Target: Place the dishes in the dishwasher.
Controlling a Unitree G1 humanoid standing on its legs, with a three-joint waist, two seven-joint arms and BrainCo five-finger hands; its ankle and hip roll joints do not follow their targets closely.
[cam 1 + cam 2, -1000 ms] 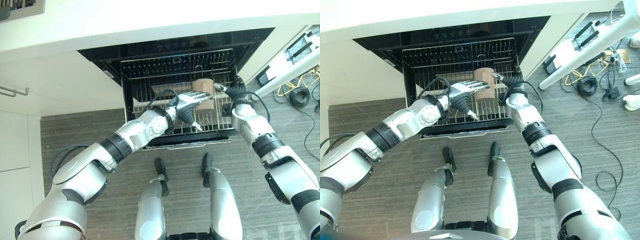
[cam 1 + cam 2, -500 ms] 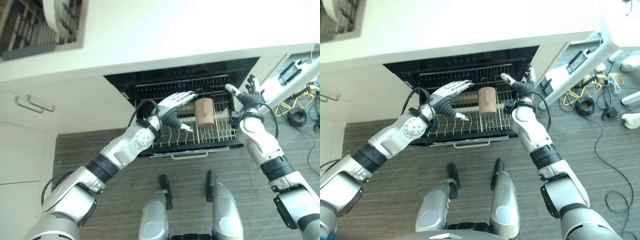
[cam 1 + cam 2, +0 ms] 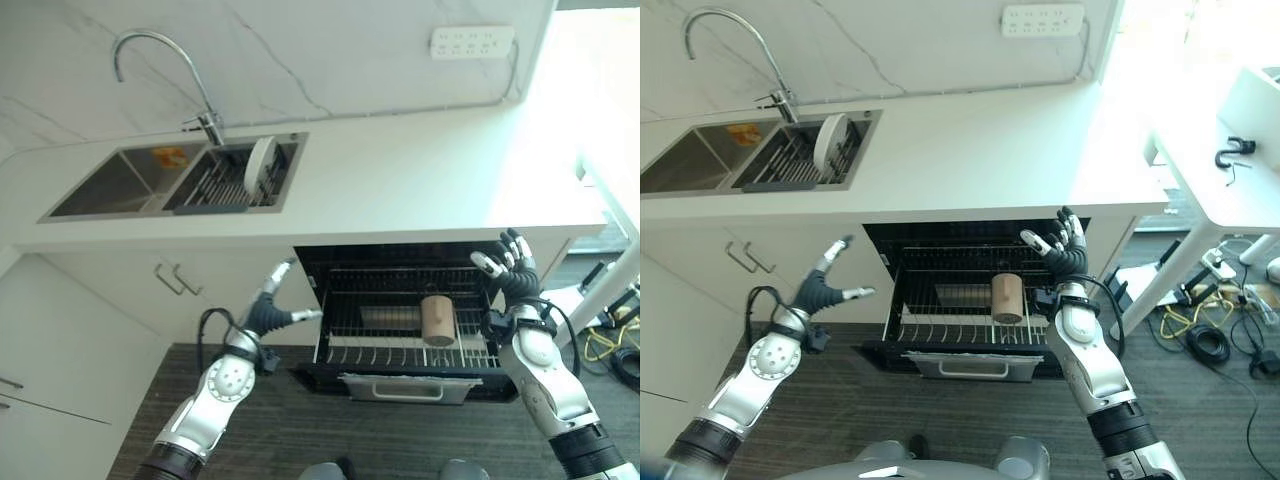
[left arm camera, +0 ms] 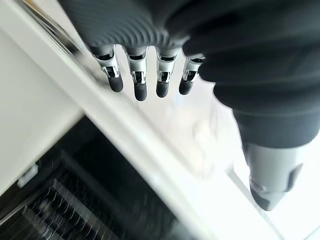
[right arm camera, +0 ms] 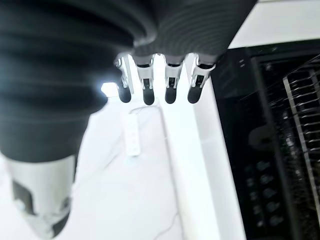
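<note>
A brown cup (image 3: 437,320) lies on its side in the pulled-out wire rack (image 3: 380,345) of the open dishwasher under the white counter (image 3: 420,185). A white plate (image 3: 259,166) stands on edge in the dish rack in the right sink basin (image 3: 225,178). My left hand (image 3: 270,313) is raised before the cabinet left of the dishwasher, fingers spread and empty. My right hand (image 3: 508,270) is raised at the dishwasher's right edge, open and empty, apart from the cup. In the wrist views the left fingers (image 4: 140,82) and right fingers (image 5: 159,85) are straight.
A curved tap (image 3: 165,70) stands behind the sink; the left basin (image 3: 105,185) holds a small orange thing (image 3: 169,156). A socket strip (image 3: 472,42) is on the marble wall. Cabinet handles (image 3: 172,283) lie left of the dishwasher. Cables (image 3: 1200,335) and a white table leg (image 3: 1175,275) are at the right.
The camera has tilted up, bringing counter and sink into view. Both hands have drawn back from the rack and the cup and risen, the left one well to the left.
</note>
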